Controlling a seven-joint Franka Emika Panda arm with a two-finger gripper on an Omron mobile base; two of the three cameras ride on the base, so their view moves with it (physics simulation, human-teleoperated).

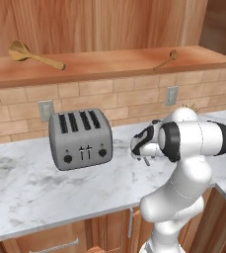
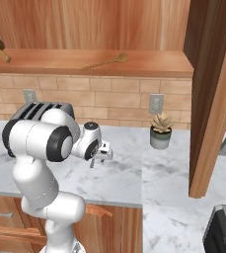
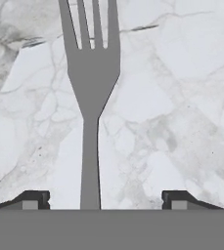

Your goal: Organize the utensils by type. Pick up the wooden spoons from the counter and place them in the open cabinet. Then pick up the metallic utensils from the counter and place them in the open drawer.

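Observation:
A slim grey four-tined fork (image 3: 90,73) lies flat on the white marble counter (image 1: 25,188). In the hand view its handle runs down between my finger tips (image 3: 33,199). My gripper (image 3: 105,200) is open and points down just over the fork, with a gap on each side of the handle. From the base it shows low over the counter right of the toaster, gripper (image 1: 141,155), gripper (image 2: 102,155). Two wooden spoons rest on the open cabinet's shelf (image 1: 109,64): a thick one (image 1: 20,52) at the left and a slimmer one (image 1: 166,59) at the right.
A grey four-slot toaster (image 1: 80,138) stands on the counter left of the gripper. A small potted succulent (image 2: 160,129) sits by the brick backsplash to the right. The open cabinet door (image 2: 213,99) hangs at the right, with a dark appliance (image 2: 223,230) below it.

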